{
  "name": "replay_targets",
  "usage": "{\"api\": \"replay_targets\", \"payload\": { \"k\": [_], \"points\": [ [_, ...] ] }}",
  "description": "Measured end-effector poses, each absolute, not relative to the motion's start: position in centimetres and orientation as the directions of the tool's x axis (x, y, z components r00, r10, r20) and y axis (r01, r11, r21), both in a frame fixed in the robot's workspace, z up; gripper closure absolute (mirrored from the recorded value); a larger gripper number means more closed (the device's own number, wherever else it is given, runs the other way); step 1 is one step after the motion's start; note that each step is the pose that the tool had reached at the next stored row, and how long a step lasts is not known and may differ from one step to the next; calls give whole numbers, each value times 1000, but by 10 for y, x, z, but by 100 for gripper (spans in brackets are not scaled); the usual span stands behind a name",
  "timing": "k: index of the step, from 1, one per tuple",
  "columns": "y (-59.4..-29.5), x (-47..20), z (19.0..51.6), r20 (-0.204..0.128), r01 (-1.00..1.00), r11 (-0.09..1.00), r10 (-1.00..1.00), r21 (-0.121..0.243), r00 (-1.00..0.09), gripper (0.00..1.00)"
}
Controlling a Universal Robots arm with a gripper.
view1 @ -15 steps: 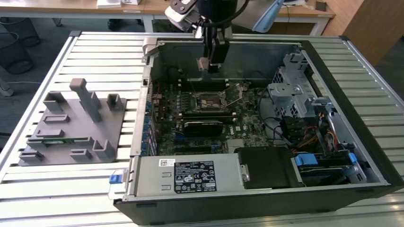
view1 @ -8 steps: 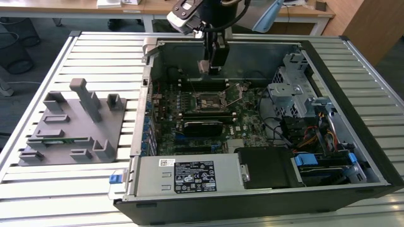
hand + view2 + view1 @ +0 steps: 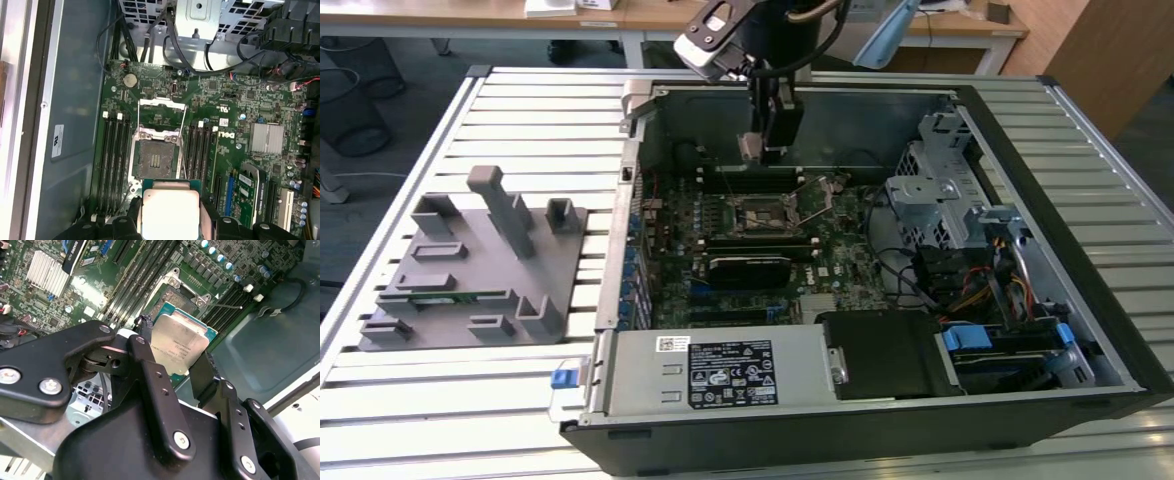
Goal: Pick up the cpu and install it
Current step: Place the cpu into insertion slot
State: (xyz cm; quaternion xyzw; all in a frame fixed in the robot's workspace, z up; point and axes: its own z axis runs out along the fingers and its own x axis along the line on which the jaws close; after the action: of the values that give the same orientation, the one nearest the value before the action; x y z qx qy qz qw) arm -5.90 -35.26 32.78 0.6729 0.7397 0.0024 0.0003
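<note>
Fingers [image 3: 150,374] of the gripper [image 3: 176,354] are closed on the cpu [image 3: 182,342]; one black finger presses on each of two opposite edges, and the silver top of the chip is free between them. In the first wrist view the cpu [image 3: 170,212] hangs above the green board [image 3: 225,100], not yet over the socket [image 3: 156,159] but just beside it; the frame of the socket is folded open and the thin lever [image 3: 184,145] is raised, so the contact field is bare. In the exterior view the gripper [image 3: 758,148] stands high inside the computer case [image 3: 1067,130], and the socket [image 3: 758,212] lies at about 6 o'clock from it; how much of this gap is height cannot be told. The chip is nearly square, and its edges seem almost parallel to the socket edges; the offset is probably along the line of the memory slots [image 3: 112,165].
</note>
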Motion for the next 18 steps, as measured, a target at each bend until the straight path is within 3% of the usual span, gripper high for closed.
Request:
{"api": "replay_targets", "payload": {
  "k": [18],
  "points": [
    [-351,-58,320,2,996,87,996,5,-87,46]
  ]
}}
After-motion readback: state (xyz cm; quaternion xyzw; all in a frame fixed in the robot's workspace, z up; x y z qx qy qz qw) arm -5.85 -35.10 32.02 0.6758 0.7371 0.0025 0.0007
